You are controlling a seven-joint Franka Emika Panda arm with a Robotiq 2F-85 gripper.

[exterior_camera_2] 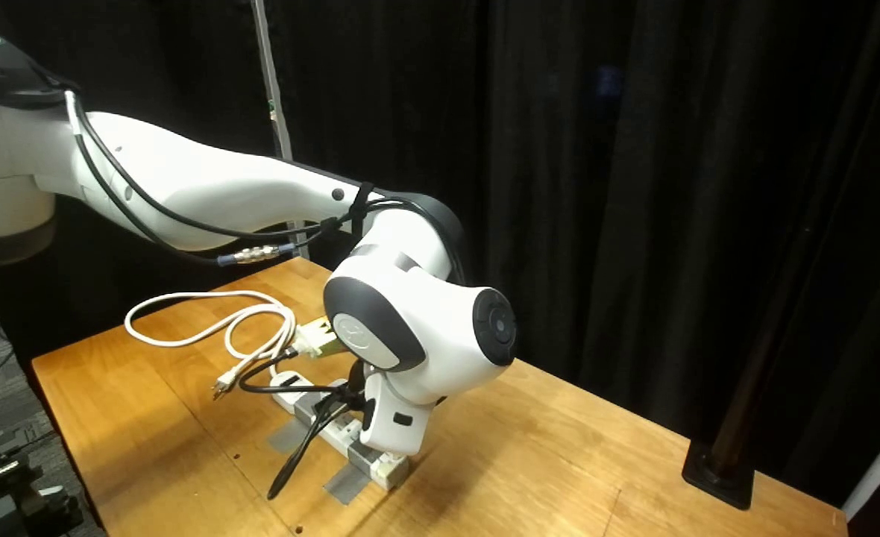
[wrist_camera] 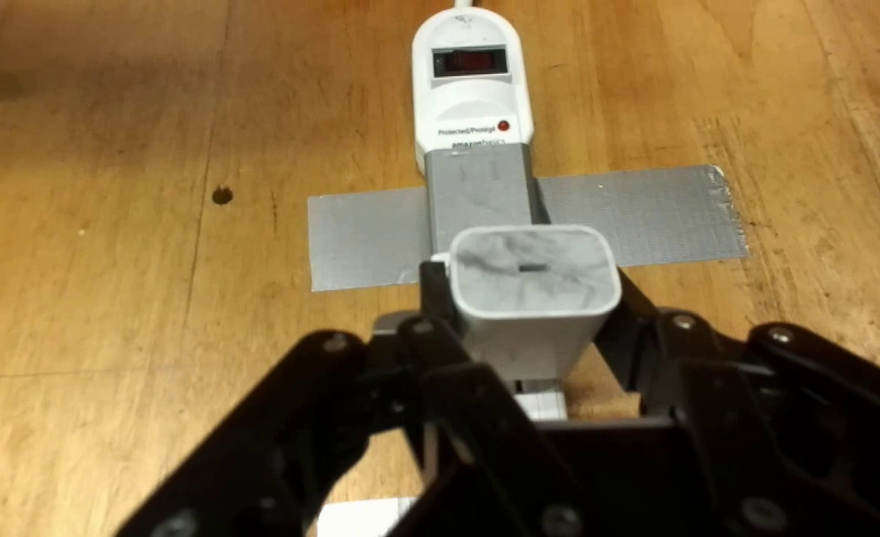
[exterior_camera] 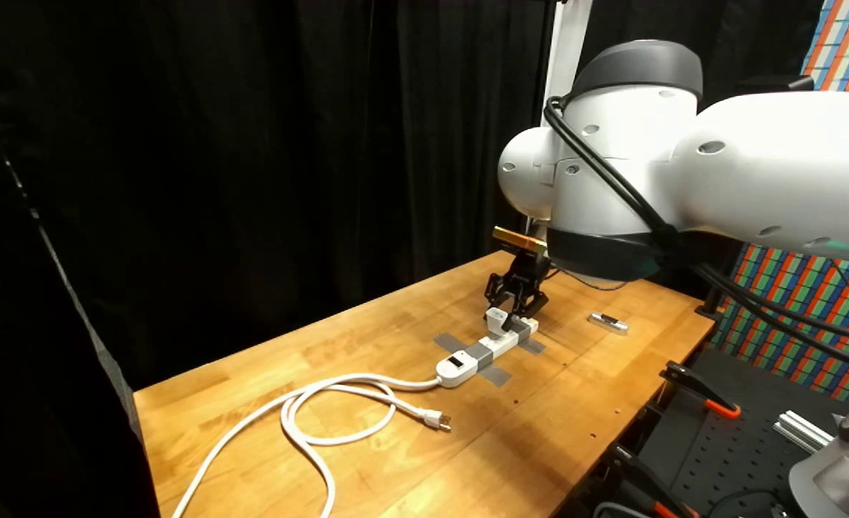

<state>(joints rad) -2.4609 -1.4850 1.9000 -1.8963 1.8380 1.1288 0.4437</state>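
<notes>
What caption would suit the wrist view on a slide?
The end effector grips a marbled adapter above a taped-down power strip.

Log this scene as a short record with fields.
Gripper: closed on the white charger
Position: charger over the power strip; contact unclear
Fixing: gray tape across the strip, onto the wooden table
Cord: white, loosely looped
Plug: on the table, prongs bare
Nearby: small silver-and-black object on the table

Power strip (exterior_camera: 500, 344) on table (exterior_camera: 561, 410), charger (wrist_camera: 535, 277) over strip, hand (wrist_camera: 532, 309) around charger
</notes>
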